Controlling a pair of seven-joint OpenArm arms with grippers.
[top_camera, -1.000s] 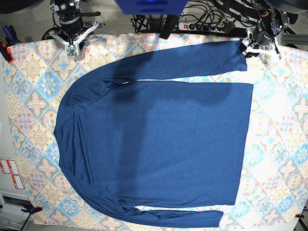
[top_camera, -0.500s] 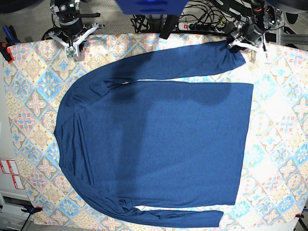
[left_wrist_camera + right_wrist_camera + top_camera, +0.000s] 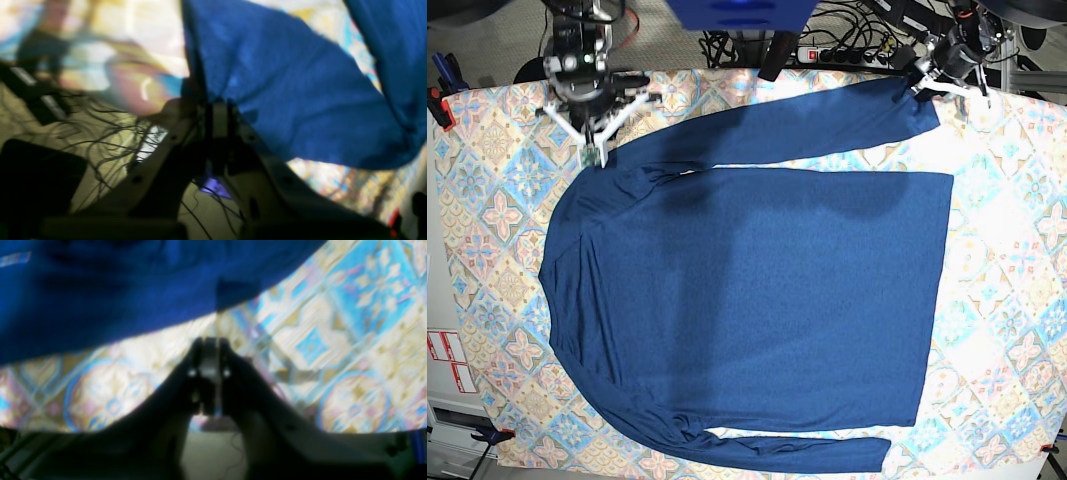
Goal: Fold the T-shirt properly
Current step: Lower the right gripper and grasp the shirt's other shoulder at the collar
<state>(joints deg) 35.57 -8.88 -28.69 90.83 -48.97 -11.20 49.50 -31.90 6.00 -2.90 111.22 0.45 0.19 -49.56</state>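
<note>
Lying flat and face-up on the tile-patterned tablecloth, the T-shirt looked thin, soft and light, likely to sag and crease unless lifted by seams or cuffs. The left gripper was clamped on the upper sleeve's cuff. The right gripper hovered beside the shoulder; whether its jaws were parted I could not tell.

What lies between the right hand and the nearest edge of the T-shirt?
Only bare tablecloth. In the right wrist view, the right hand is over the pastel tiles, and the T-shirt edge lies just beyond with nothing else between.
</note>
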